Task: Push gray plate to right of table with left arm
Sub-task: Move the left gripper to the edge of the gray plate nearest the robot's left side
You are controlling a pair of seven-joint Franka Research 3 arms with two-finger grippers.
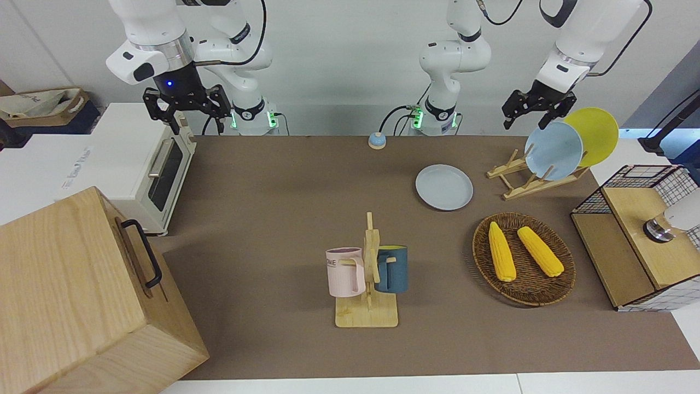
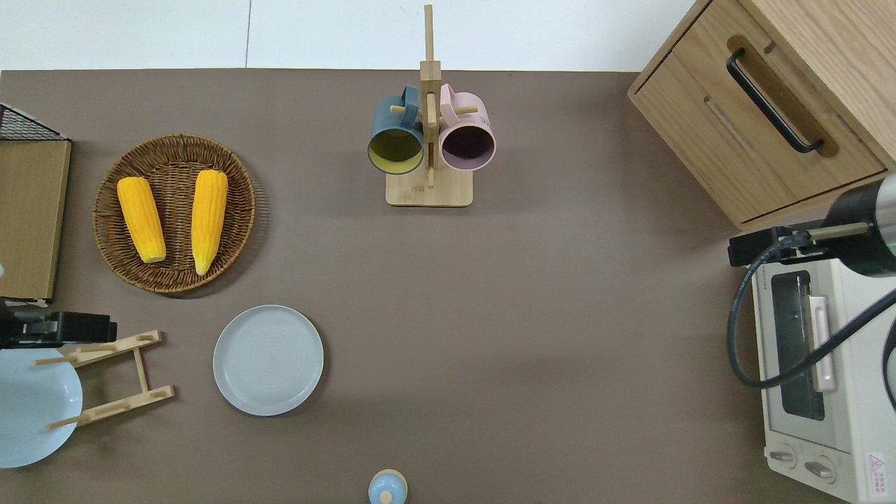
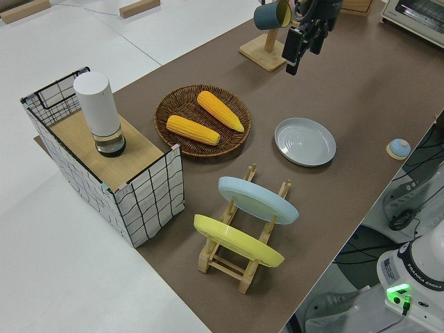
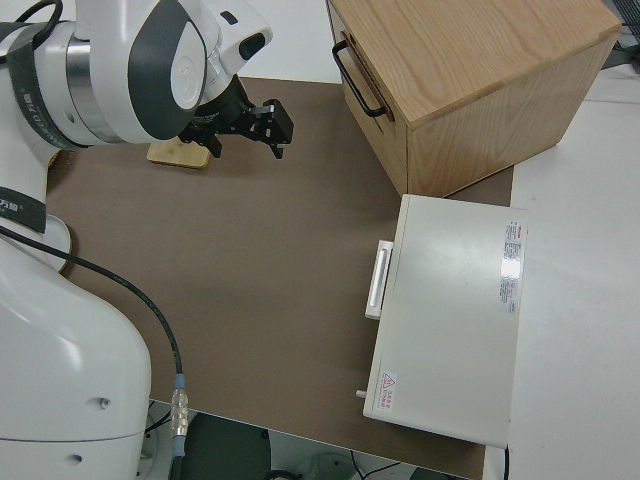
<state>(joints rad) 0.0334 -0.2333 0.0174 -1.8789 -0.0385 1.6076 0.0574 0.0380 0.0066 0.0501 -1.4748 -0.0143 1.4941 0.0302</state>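
Observation:
The gray plate (image 1: 444,187) lies flat on the brown table (image 1: 273,191), toward the left arm's end; it also shows in the overhead view (image 2: 268,360) and the left side view (image 3: 305,141). My left gripper (image 1: 526,119) is open and empty, up in the air. In the overhead view it (image 2: 84,329) is over the farther end of the wooden plate rack (image 2: 112,378), apart from the gray plate. It also shows in the left side view (image 3: 302,50). My right arm is parked, its gripper (image 1: 186,112) open.
The rack holds a sky-blue plate (image 1: 553,151) and a yellow plate (image 1: 596,134). A wicker basket (image 1: 523,258) with two corn cobs lies farther from the robots than the gray plate. A mug tree (image 1: 367,273), a wooden drawer box (image 1: 82,295), a toaster oven (image 1: 142,164) and a wire box (image 1: 640,235) also stand on the table.

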